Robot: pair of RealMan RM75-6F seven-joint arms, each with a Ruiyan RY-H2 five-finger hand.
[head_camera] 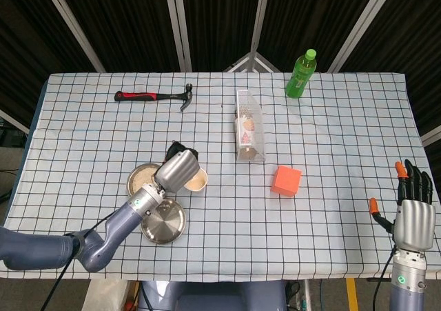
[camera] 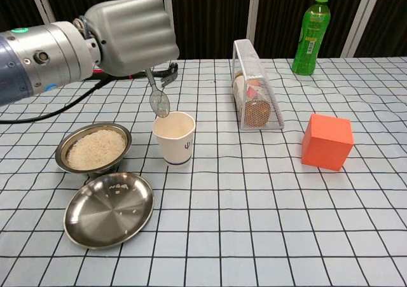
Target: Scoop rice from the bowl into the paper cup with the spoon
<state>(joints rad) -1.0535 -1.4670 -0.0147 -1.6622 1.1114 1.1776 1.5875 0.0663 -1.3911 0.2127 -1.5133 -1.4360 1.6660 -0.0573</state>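
Observation:
My left hand (camera: pixel 130 35) (head_camera: pixel 178 171) grips a clear plastic spoon (camera: pixel 158 100) that hangs handle up, its bowl just above the left rim of the white paper cup (camera: pixel 174 137) (head_camera: pixel 198 181). A steel bowl of rice (camera: pixel 94 149) (head_camera: pixel 141 177) stands left of the cup, partly hidden by my arm in the head view. Far off at the table's front right corner, my right hand (head_camera: pixel 412 216) is upright with its fingers spread and holds nothing.
An empty steel plate (camera: pixel 109 208) with a few rice grains lies in front of the bowl. A wire basket (camera: pixel 254 97), an orange cube (camera: pixel 327 141), a green bottle (camera: pixel 311 34) and a hammer (head_camera: pixel 154 96) are further out.

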